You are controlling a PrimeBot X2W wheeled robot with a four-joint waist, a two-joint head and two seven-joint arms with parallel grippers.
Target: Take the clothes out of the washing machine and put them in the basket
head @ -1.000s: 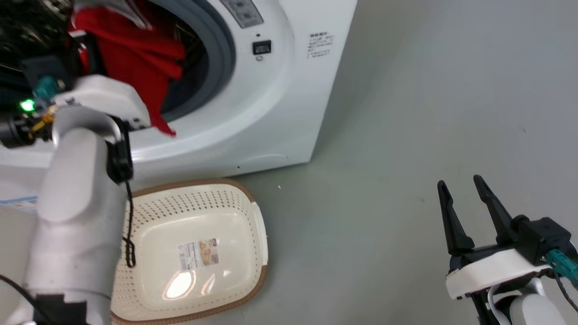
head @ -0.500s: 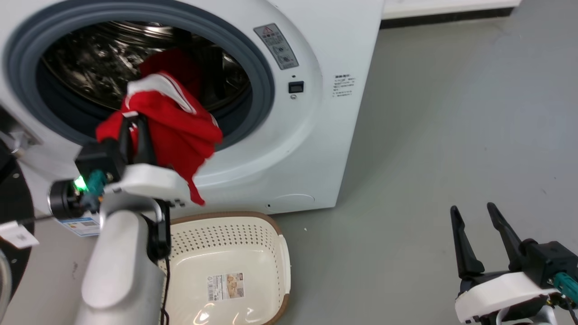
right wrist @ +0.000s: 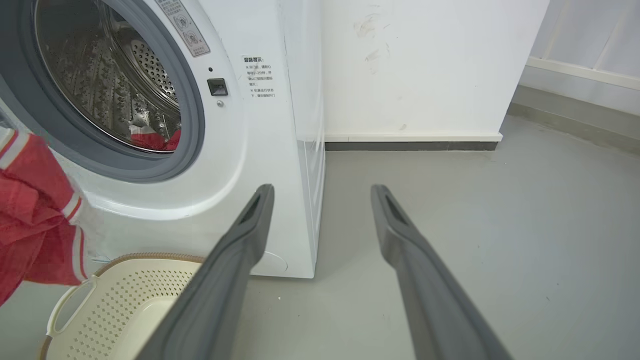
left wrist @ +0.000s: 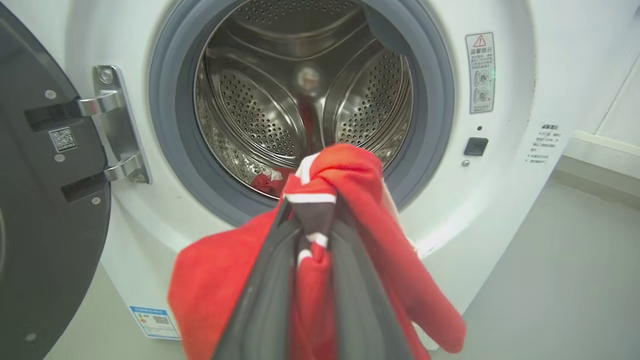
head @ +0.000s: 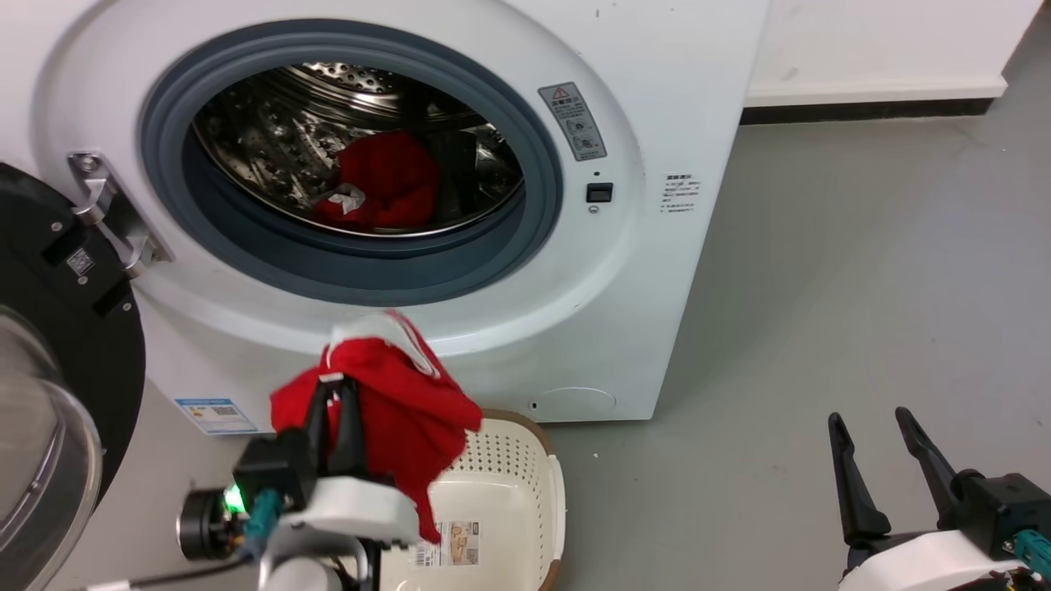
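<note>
My left gripper (head: 335, 387) is shut on a red garment (head: 394, 410) with white stripe trim, held outside the porthole and above the cream basket (head: 509, 484). The left wrist view has the same garment (left wrist: 360, 210) draped over the shut fingers (left wrist: 270, 280). Another red garment (head: 386, 190) lies inside the steel drum of the white washing machine (head: 640, 271). Over bare floor at the lower right, my right gripper (head: 869, 420) is open and holds nothing. In the right wrist view the held garment (right wrist: 35, 220) hangs at the left above the basket (right wrist: 125, 300).
The dark glass door (head: 57, 369) stands swung open at the left on its metal hinge (head: 107, 209). Grey floor (head: 862, 271) stretches to the right of the machine. A white wall with a dark skirting strip (head: 870, 111) runs behind.
The head camera has tilted up, showing more of the drum. My left gripper has drawn the red garment out of the porthole and brought it to above the basket. The right gripper stayed open.
</note>
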